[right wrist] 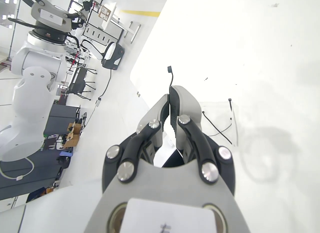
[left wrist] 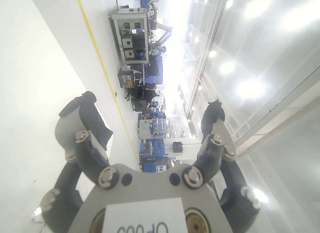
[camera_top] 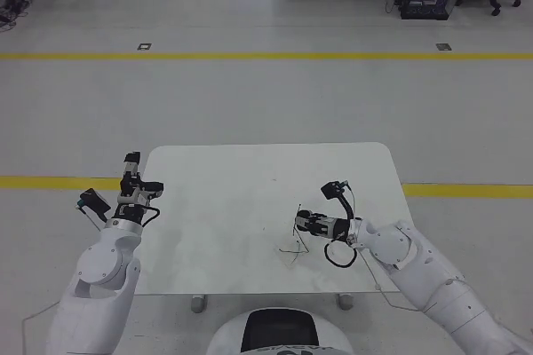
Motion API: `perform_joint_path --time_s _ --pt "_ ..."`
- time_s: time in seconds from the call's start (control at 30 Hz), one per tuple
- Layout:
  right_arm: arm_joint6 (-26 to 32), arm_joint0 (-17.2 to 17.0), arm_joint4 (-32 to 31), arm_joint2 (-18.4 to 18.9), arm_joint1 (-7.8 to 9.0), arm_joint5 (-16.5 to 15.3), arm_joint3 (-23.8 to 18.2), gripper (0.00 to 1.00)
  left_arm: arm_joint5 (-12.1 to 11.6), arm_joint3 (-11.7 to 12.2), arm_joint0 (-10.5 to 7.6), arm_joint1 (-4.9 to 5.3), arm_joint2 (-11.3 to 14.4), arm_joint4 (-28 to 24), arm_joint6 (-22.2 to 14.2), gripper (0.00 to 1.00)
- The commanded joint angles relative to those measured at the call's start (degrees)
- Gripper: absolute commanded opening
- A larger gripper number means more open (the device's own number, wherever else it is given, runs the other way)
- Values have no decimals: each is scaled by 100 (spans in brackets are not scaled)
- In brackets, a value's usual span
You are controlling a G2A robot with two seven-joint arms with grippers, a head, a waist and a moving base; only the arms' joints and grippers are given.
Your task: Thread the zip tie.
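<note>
spare ties [right wrist: 217, 128] lie on clear sheet [right wrist: 235, 123] nr front of table [camera_top: 249, 177]. R gripper [right wrist: 169, 95] just beyond them, clenched on zip tie [right wrist: 171, 80], head end poking past tips over tabletop. L gripper [left wrist: 150, 101] at table's left edge, fingers spread, holding nothing, aimed level.

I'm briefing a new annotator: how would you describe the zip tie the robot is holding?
On the white table, find the right end effector over the right half. The held zip tie pokes out of its shut grip, square head outermost; the other zip ties lie on a clear sheet beside it.
</note>
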Motion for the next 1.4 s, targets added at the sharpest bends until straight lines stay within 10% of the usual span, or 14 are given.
perform_joint_path --time_s 0.0,0.33,0.7,1.13,1.37 --pt "-47 -17 6 3 -3 21 1 0 -122 -89 55 4 25 184 -153 100" --pt "-112 -78 729 146 -54 59 148 0 -508 -460 504 16 369 1310 -722 100" --pt "-202 -103 792 151 -69 108 147 0 -492 -487 486 16 388 1263 -826 100" --pt "-6 -45 1855 280 -160 0 617 0 -991 -582 432 -3 1324 2550 -1328 100" --pt "-6 -45 1855 280 -160 0 617 0 -991 -582 432 -3 1324 2550 -1328 100"
